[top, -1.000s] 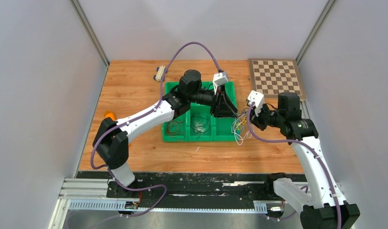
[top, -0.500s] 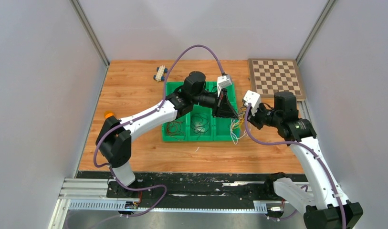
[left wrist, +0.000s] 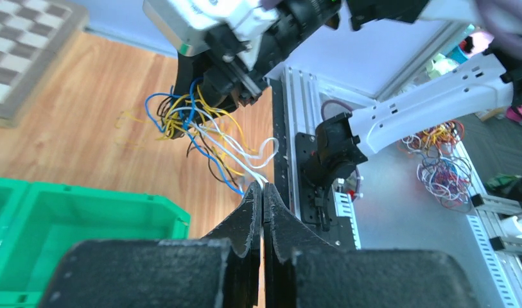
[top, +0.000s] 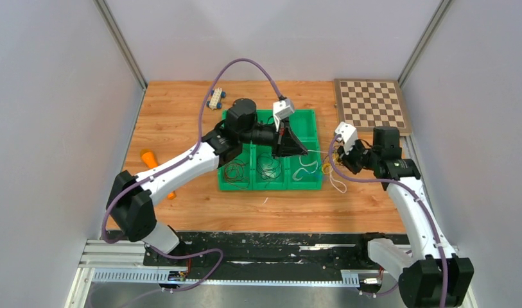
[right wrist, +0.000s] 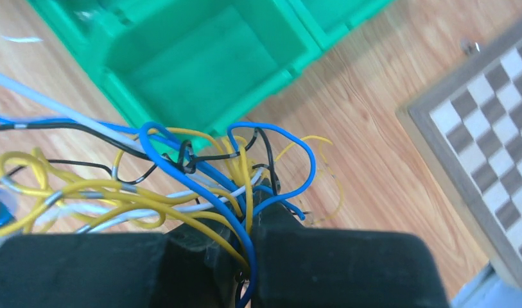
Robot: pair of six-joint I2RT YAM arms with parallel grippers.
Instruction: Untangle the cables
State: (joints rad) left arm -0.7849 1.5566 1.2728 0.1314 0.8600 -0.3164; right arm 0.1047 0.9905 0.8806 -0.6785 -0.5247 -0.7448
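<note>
**Tabletop (top: 181, 128), listed left to right**

1. Orange object (top: 147, 157): lies near the left edge. Kind cannot be told.
2. Toy block car (top: 214, 98): near the far edge, just beyond the tray's far-left corner. Untouched.
3. Green tray (top: 271, 188): six compartments, mid-table. It appears to serve as the sorting place. In the near row, the left compartment holds a dark loop (top: 234, 172), the middle a black loop (top: 269, 170), and the right is empty.
4. Left gripper (left wrist: 263, 199): over the tray's right compartments, fingers pressed fully together. A white cable (left wrist: 232, 160) runs from the tangle up to its tips. It looks pinched there, probably so it can be drawn out of the tangle and over those compartments.
5. Cables (right wrist: 181, 186): a knot of yellow, blue, black and white strands. They hang above the table just off the tray's right end, towards the right edge.
6. Right gripper (right wrist: 246, 224): clamped on the knot at its base. It probably acts as an anchor, so that a pull frees one strand rather than dragging the whole bundle.
7. Chessboard (top: 372, 102): far-right corner, apart from the work.

**Status:** most of the tangle is not yet separated.
</note>
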